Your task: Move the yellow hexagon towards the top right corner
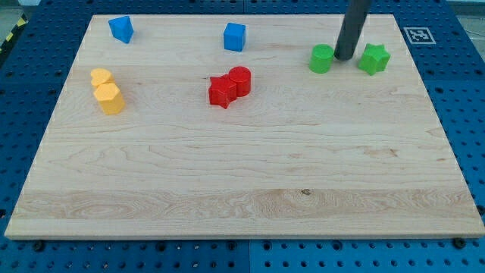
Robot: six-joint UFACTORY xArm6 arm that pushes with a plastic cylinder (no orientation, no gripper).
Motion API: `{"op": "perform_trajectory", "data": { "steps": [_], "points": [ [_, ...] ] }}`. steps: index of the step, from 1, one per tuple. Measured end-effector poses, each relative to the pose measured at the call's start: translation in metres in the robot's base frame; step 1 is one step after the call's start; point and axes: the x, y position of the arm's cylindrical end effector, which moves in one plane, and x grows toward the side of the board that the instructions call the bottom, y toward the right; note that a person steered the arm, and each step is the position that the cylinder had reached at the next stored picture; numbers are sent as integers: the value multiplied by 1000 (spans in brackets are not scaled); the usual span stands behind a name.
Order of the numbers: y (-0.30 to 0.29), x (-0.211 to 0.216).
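Wooden tabletop carries eight small blocks. My tip stands at about one o'clock on it, between a green cylinder touching or nearly touching it and a green star just beside it; there are no jaws to spread or press. Near the centre, a red star touches a red cylinder. At nine o'clock the yellow hexagon touches another yellow block, well apart from my tip. Two blue blocks lie toward eleven and twelve.

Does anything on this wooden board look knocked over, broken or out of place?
Nothing stands out. All the coloured blocks sit flat on the wooden board, in same-colour pairs. My tip rests between the two green blocks, far from the yellow hexagon.
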Motion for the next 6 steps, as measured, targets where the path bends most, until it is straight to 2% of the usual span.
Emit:
{"op": "perform_trajectory", "data": {
  "steps": [1,2,3,4,6],
  "points": [
    [-10,-46],
    [-37,-46],
    [-46,-11],
    [-8,26],
    [1,50]
  ]
}}
